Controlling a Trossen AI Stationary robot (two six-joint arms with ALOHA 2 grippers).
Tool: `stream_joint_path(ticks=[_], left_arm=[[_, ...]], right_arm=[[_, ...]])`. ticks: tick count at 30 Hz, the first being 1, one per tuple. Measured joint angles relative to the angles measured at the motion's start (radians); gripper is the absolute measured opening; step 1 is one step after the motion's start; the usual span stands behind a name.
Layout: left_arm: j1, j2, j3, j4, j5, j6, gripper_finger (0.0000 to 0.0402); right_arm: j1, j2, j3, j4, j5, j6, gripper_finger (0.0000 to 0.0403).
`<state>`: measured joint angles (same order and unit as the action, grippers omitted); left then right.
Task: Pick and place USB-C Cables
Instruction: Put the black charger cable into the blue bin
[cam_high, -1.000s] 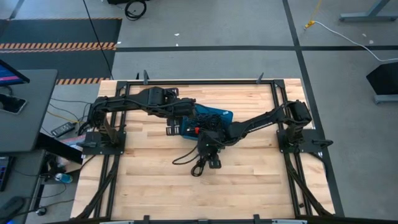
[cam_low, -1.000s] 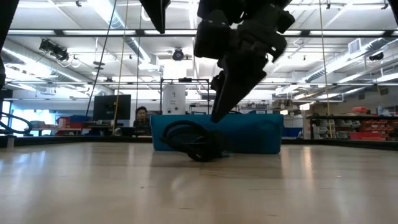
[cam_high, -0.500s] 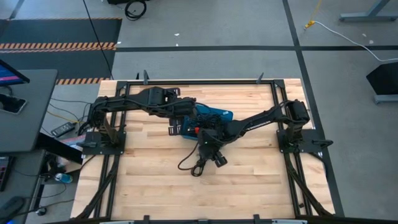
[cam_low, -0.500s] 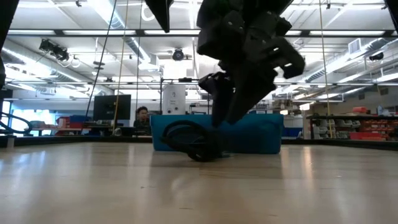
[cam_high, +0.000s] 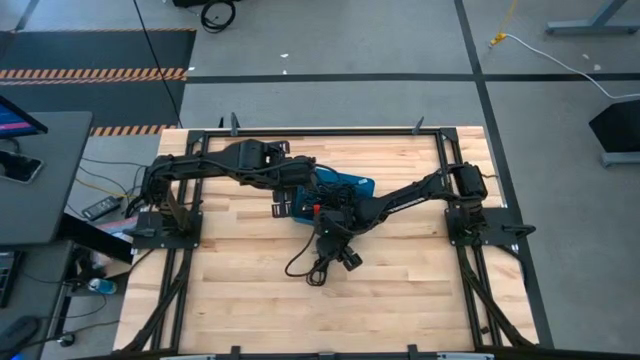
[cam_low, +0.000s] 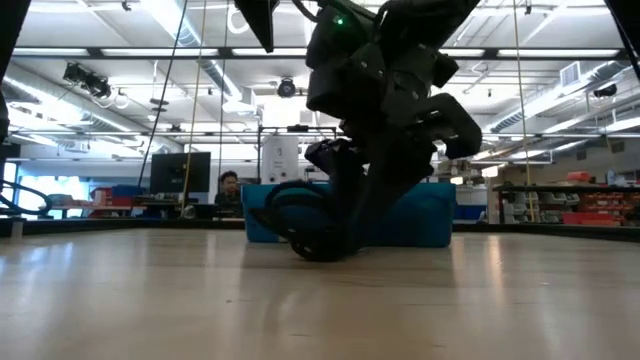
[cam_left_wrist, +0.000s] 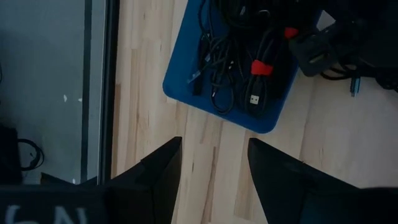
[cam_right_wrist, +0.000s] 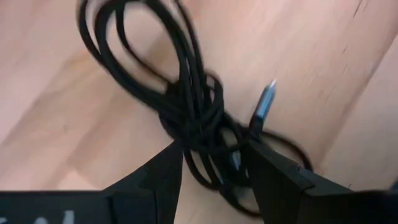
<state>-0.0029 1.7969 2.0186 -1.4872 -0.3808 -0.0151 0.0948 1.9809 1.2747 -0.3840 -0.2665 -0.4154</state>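
Right gripper (cam_high: 335, 262) low over the wooden table (cam_high: 420, 300), fingers (cam_right_wrist: 280, 180) parted astride a loose black USB-C cable (cam_right_wrist: 193, 118) lying on the wood just in front of the blue tray (cam_high: 358, 184). Left gripper (cam_high: 281, 208) raised beside that tray, fingers (cam_left_wrist: 158, 174) spread and empty. More coiled cables (cam_left_wrist: 242, 68), some red-tied, heaped inside the tray.

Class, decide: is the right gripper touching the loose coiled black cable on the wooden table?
Cannot tell. In the right wrist view the right gripper straddles the loose coiled black cable, but neither contact nor gap shows plainly.
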Motion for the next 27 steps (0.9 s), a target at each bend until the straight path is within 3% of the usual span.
stream_joint_path(ticks=[7, 10, 18, 27], left_arm=[[0.0, 0.0, 0.0, -0.001, 0.0, 0.0, 0.0189], [0.0, 0.0, 0.0, 0.0, 0.0, 0.0, 0.0189], [0.0, 0.0, 0.0, 0.001, 0.0, 0.001, 0.0189], [0.0, 0.0, 0.0, 0.001, 0.0, 0.002, 0.019]], right_arm=[[0.001, 0.016, 0.001, 0.027, 0.027, 0.001, 0.0179], [-0.001, 0.016, 0.0, 0.028, 0.069, 0.024, 0.0159], [-0.005, 0.015, 0.0, -0.012, 0.065, 0.083, 0.0013], [-0.005, 0.014, 0.008, -0.036, 0.059, 0.183, 0.0006]])
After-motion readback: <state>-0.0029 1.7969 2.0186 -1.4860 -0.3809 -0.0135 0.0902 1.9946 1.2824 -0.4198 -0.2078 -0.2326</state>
